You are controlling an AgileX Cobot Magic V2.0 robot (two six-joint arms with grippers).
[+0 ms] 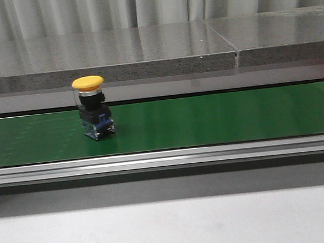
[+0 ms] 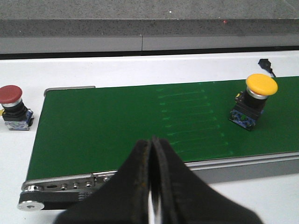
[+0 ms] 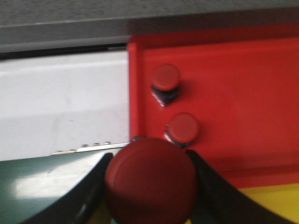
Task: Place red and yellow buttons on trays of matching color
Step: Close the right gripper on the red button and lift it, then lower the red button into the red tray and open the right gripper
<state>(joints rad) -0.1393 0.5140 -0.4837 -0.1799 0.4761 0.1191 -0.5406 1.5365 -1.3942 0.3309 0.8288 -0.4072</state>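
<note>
Yellow button point(image 1: 88, 83) stands upright on the green belt point(image 1: 208, 119), left of centre in the front view; also seen in the left wrist view point(image 2: 261, 85) on the belt point(image 2: 117, 135). Left gripper point(image 2: 152, 154) hangs over the belt's near edge, jaws together, holding nothing. 1 red button point(image 2: 10, 94) sits on the white bench point(image 2: 140, 70) just off the belt's end. Right gripper point(image 3: 150, 186) jaws clamped on a held red button point(image 3: 150, 179), near the red tray point(image 3: 243, 93) edge. 2 more red buttons point(image 3: 166, 77) point(image 3: 183, 127) stand in that tray. Yellow tray point(image 3: 271, 205) corner shows beside it. Right wrist view is blurred.
</note>
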